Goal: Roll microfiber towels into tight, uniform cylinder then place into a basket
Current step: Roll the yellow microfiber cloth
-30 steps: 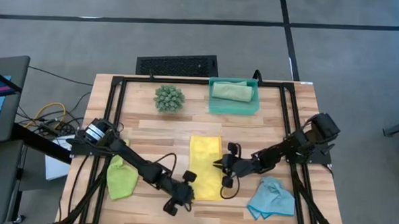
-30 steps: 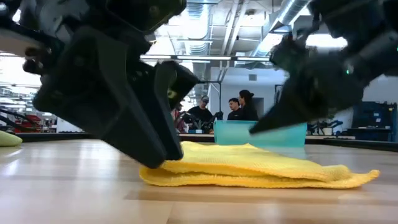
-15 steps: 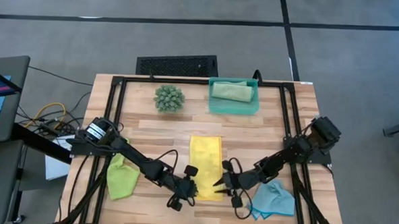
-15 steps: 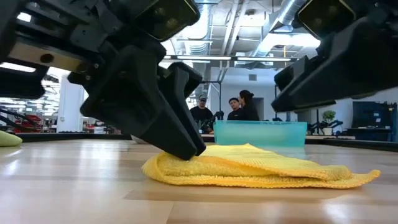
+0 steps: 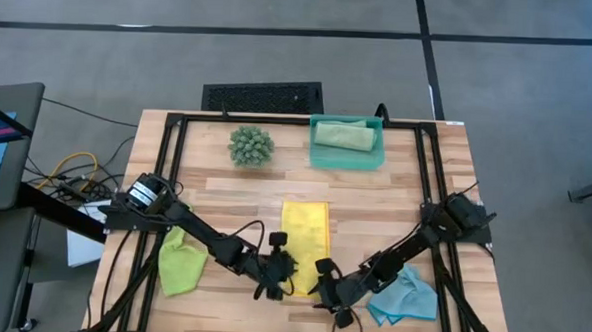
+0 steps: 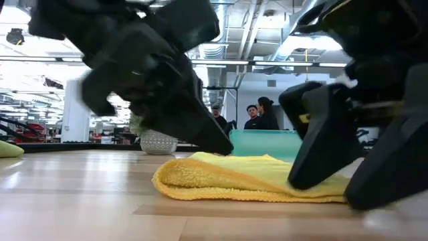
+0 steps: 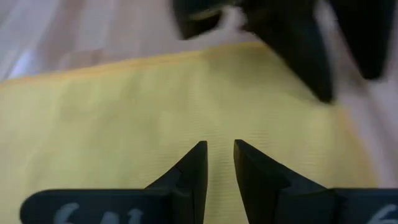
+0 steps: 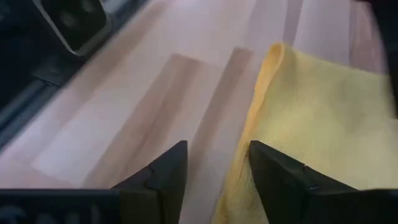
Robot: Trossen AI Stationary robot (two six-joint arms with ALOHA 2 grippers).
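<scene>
Flanking yellow towel [image 5: 304, 236]: narrow-gapped left hand [image 7: 219, 163], parted right hand [image 8: 214, 163] at its edge.

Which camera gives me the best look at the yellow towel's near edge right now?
The low view: the yellow towel lies folded on the table, its rounded near edge showing. The high view gives its outline; the wrist views show only patches.

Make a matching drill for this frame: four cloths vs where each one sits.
Things:
1. yellow towel
2. sage green towel
3. lime green towel
4. light blue towel

Places:
A. inside the teal basket
B. beside the right arm, near edge of the table
C. middle of the table, between both grippers
D. under the left arm, left side of the table

Pairs: 1-C, 2-A, 3-D, 4-B
</scene>
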